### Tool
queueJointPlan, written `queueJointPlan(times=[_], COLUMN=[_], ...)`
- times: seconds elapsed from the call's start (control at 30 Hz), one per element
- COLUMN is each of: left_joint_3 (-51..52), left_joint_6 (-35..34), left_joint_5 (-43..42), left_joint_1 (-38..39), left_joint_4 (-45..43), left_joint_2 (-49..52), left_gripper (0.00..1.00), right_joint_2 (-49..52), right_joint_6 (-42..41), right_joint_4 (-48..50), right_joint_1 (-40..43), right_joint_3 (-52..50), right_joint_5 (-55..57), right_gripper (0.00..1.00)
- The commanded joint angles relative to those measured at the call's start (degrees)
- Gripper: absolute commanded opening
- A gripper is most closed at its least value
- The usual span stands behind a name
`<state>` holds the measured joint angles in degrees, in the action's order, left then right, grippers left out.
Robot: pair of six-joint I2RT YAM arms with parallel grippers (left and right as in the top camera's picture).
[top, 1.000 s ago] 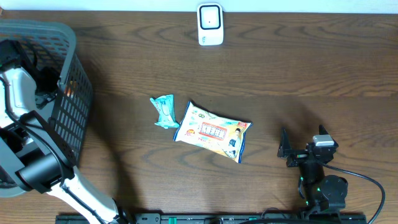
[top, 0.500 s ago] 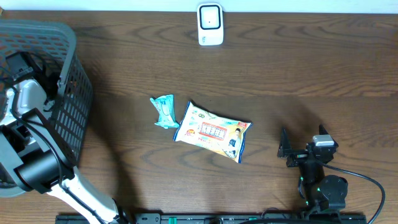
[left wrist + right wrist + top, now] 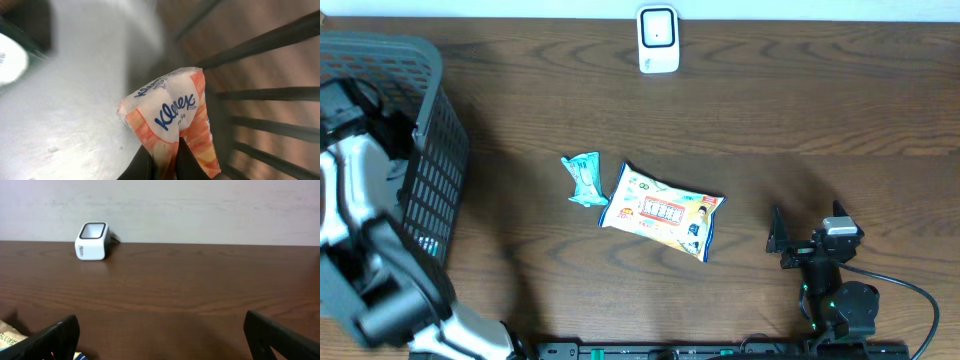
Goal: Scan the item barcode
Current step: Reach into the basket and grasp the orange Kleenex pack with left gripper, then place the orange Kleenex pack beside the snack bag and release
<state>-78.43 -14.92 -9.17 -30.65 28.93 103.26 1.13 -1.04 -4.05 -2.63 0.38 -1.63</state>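
In the left wrist view my left gripper [image 3: 167, 146] is shut on the lower end of an orange and white Kleenex tissue pack [image 3: 167, 107], inside the grey basket [image 3: 432, 170]. The pack's blue lettering faces the camera; no barcode shows on it. From above, the left arm [image 3: 350, 175] shows, reaching into the basket. The white barcode scanner [image 3: 658, 40] stands at the table's far edge, also seen as the scanner [image 3: 92, 241] in the right wrist view. My right gripper [image 3: 807, 224] rests at the front right, open and holding nothing [image 3: 165, 340].
A colourful snack pack [image 3: 662, 210] and a small teal packet [image 3: 585, 178] lie mid-table. The basket's dark bars [image 3: 270, 92] stand close on the right of the tissue pack. A black cable [image 3: 905, 290] loops by the right arm.
My left gripper has closed onto the tissue pack, and the left arm has shifted within the basket. The right arm and the items on the table have not moved.
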Motion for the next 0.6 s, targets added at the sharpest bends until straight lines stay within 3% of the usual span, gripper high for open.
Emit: queueJointPlan(times=[0.0,0.1,0.23,0.37,0.57], left_joint_3=[-1.29,-1.29,-1.29,-1.29,-0.81], left_joint_6=[0.44,-0.20,-1.92,-2.32,-0.94], left_joint_5=[0.85,0.87,0.83,0.72,0.61], left_joint_1=[-0.20,-0.20,0.28,4.37,15.87], left_joint_4=[0.87,3.34,8.68,14.93,21.46], left_joint_2=[-16.35,-30.32,-41.81,-46.64,-44.02], left_gripper=[0.07,0.07,0.07,0.07,0.07], right_joint_2=[0.13,0.11,0.13,0.11,0.11], right_joint_6=[-0.61,-0.61,-0.61,-0.61,-0.61], right_joint_4=[-0.24,-0.24,-0.24,-0.24,-0.22], right_joint_1=[0.35,0.35,0.35,0.35,0.35], right_joint_3=[-0.02,-0.02,-0.02,-0.02,-0.02], right_joint_5=[0.17,0.17,0.17,0.17,0.17], right_gripper=[0.99,0.99,0.99,0.99,0.99])
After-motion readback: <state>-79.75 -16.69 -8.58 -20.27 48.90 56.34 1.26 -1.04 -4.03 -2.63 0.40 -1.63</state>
